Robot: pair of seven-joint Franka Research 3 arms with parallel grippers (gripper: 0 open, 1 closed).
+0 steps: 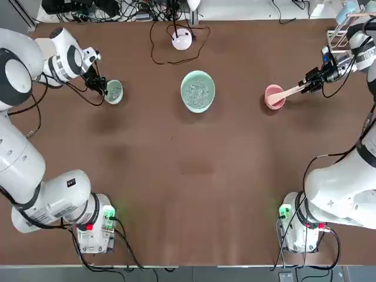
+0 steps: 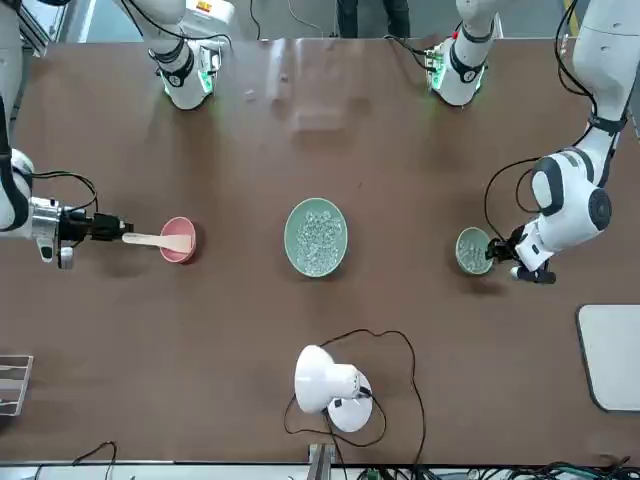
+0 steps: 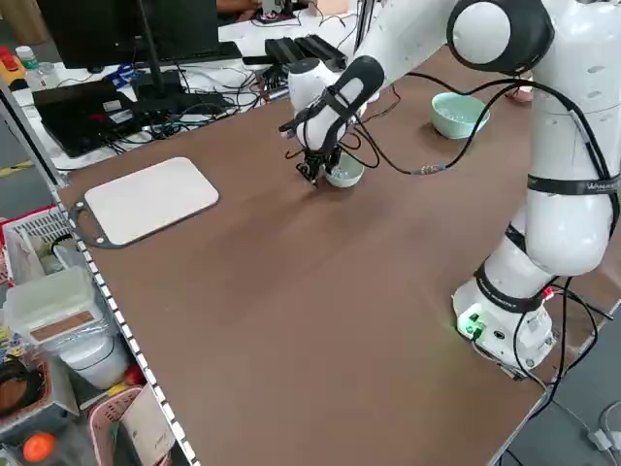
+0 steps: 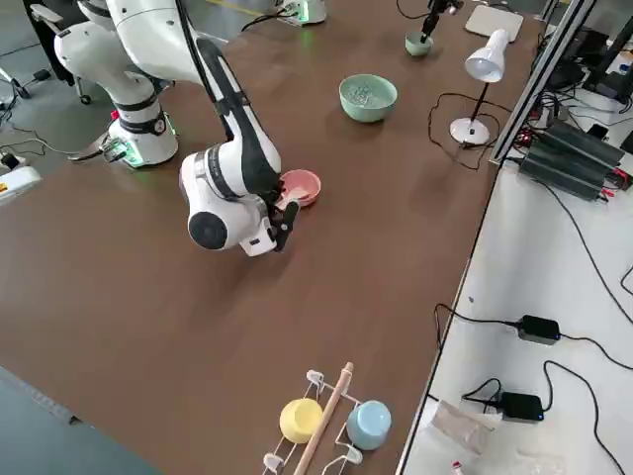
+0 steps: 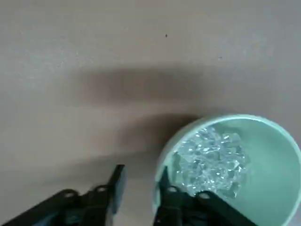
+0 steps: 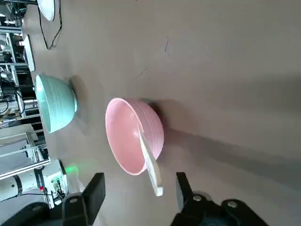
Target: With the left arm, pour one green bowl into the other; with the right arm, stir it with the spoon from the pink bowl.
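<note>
Left gripper (image 5: 142,170) reaching small green bowl (image 5: 270,165), jaws standing partly open at its rim; contact unclear. Right gripper (image 6: 142,181) hovering, jaws gaping around wooden spoon's (image 6: 151,165) end, gripping nothing; spoon leaning in pink bowl (image 6: 120,136). Large green bowl (image 1: 197,76) sitting mid-bench (image 1: 176,205), holding clear bits (image 1: 197,94).

We hold our left gripper (image 5: 143,168) partly open toward the table's (image 1: 176,176) far left corner, our right gripper (image 6: 141,178) wider open toward its far right corner.
</note>
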